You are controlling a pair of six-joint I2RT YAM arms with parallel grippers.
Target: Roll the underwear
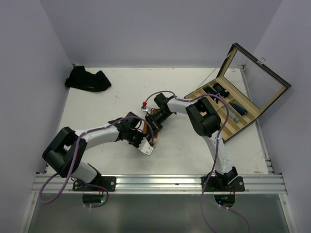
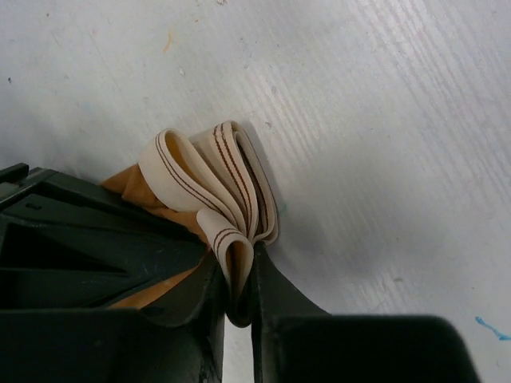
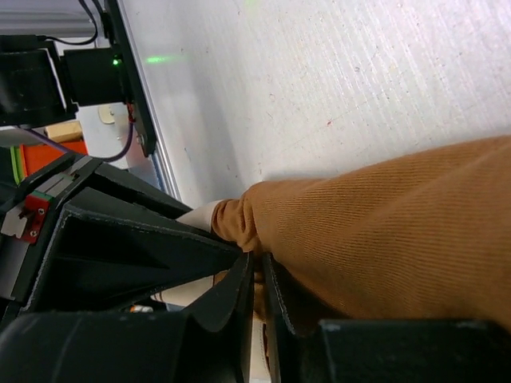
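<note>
Mid-table, both claws bite on one orange brief [image 3: 383, 231]. The left claw [image 2: 239, 279] is pinched tight on the cream waistband [image 2: 231, 171], which bunches in loose loops just ahead of its fingertips. The right claw [image 3: 257, 271] is nipped shut on the rust cloth, and the bulk of the fabric swells to one side of its jaws. From above, the claws sit almost nose to nose, with the garment a small wad between them on the table [image 1: 194, 155].

The job looks to be in its middle stretch. The brief is gathered and folded over, but the waistband's open loops suggest a bundle not yet wound into a firm roll. It has to be tightened and finished before it counts as done. Well off to the left of the left claw, at the table's far corner, a dark heap [image 1: 87, 79] of cloth lies unrolled and apparently waiting its turn.

Well off to the right of the right claw stands the box [image 1: 241, 127], its glass lid [image 1: 257, 77] propped up. At least two dark rolls [image 1: 219, 89] lie in its far compartments, one of them bluish. Other compartments show bare wood, though the right arm hides part of them.
</note>
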